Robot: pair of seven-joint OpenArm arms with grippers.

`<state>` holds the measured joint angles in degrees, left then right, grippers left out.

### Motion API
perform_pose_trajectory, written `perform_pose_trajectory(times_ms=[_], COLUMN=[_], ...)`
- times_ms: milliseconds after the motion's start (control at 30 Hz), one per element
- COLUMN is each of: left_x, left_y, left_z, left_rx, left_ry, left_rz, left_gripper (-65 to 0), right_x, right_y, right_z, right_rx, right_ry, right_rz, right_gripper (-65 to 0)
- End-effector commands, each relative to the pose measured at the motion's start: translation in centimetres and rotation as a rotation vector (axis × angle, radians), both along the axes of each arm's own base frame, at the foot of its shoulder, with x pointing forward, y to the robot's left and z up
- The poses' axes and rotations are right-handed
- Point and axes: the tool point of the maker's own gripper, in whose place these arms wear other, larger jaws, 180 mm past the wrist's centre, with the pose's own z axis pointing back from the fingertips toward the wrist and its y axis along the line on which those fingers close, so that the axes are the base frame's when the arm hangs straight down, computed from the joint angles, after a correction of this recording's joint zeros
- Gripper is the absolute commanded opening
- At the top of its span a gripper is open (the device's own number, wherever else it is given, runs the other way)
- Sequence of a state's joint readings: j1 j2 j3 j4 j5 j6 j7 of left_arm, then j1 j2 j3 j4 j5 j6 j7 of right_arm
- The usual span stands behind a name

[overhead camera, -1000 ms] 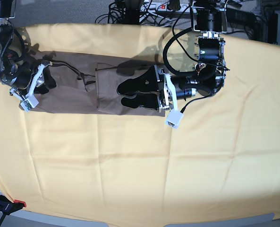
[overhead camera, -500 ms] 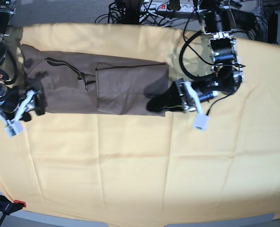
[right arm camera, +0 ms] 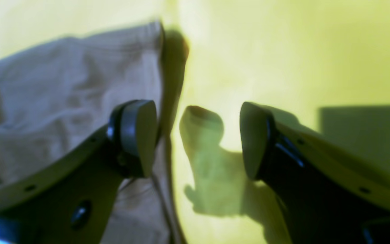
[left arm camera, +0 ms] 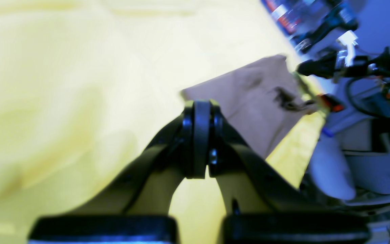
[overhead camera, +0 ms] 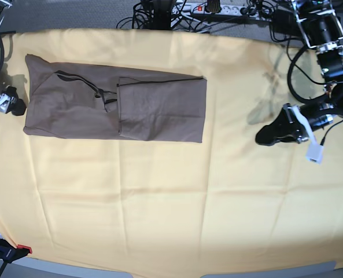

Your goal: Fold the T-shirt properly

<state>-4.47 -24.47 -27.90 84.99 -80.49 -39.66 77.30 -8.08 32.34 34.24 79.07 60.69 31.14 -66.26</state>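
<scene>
With the left claw (left arm camera: 197,139) closed on nothing and the right claw (right arm camera: 198,139) spread wide and empty, the shirt (overhead camera: 162,113) at upper left of the base view looks light and floppy, best pinched through all layers at its left-hand corners.

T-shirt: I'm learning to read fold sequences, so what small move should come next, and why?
Probably bring the right gripper in over the T-shirt's unfolded end: its jaws stand open beside that end, while the opposite end already lies folded inward.
</scene>
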Motion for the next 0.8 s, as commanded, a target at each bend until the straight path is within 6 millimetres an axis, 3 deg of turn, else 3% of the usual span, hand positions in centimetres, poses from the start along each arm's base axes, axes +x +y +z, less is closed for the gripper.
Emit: perform_pose_trajectory(times_ms=[0,200,367,533,633,767], left_x=[0.6,0.4,0.5,0.5,0.5,0.5], left_y=[0.4,1.4,1.6,1.6,1.6,1.6], left_z=[2.2,2.5,2.8,2.7,2.7,2.8], left_rx=[-0.024,0.017,0.019,0.017,0.016,0.015], left_ry=[-0.066,-0.064,-0.070,-0.069,-0.070,-0.070], left_rz=[-0.002,-0.005,-0.006,-0.006,-0.006,-0.006], left_gripper=[-65.0,-65.0,-65.0,-65.0,-65.0,-65.0], right_x=[0.4,-1.0,-2.1,-2.2,-2.1,-2.0], right_y=[-0.5,2.2,5.3,6.0,5.8,5.1], right_z=[1.2,-0.4,-2.3,-2.7,-2.6,-2.1], right_rx=[0.010,0.206,0.267,0.285,0.272,0.242], right_ry=[-0.033,-0.010,0.027,0.030,0.025,0.013], right_rz=[0.013,0.060,0.111,0.110,0.120,0.138], right_gripper=[-24.3,-24.3,-24.3,-25.0,-36.7,-65.0])
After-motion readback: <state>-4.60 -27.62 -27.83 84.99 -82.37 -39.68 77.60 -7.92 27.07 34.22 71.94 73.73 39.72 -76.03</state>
